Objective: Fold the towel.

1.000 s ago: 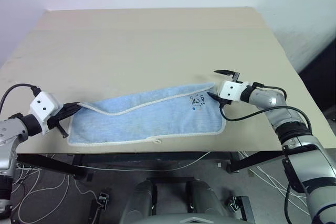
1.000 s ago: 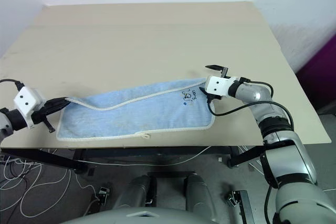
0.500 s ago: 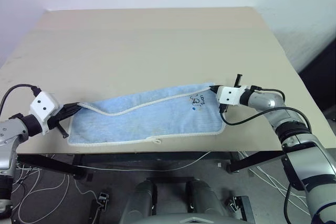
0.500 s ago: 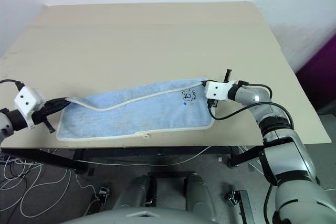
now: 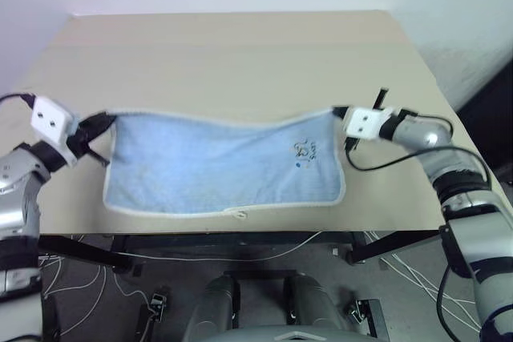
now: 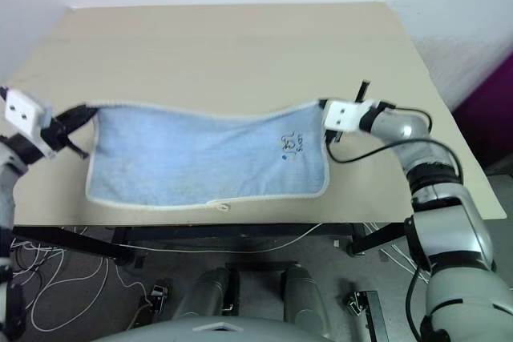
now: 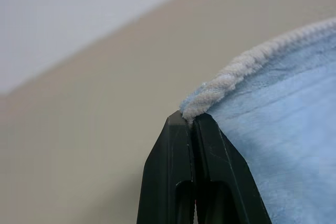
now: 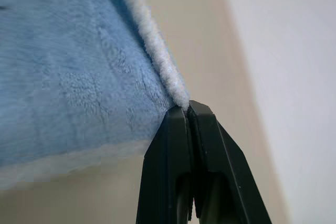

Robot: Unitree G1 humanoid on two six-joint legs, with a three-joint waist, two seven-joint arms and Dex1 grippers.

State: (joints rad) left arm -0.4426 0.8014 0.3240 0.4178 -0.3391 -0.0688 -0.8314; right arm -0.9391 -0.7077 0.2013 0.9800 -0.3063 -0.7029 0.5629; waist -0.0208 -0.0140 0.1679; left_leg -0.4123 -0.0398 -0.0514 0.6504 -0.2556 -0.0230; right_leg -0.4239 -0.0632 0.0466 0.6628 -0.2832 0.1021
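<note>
Evidently both jaws clenched on towel (image 5: 216,166) corners, print (image 5: 304,150) lettering possibly illegible

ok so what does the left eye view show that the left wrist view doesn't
Left eye view alone: the whole towel hanging stretched between the left gripper and the right gripper, its near edge resting on the table, the small dark print and the white loop.
Left wrist view alone: the left jaws pressed shut on the white piped edge at one corner.
Both: blue towel, tan table, pale wall.
</note>
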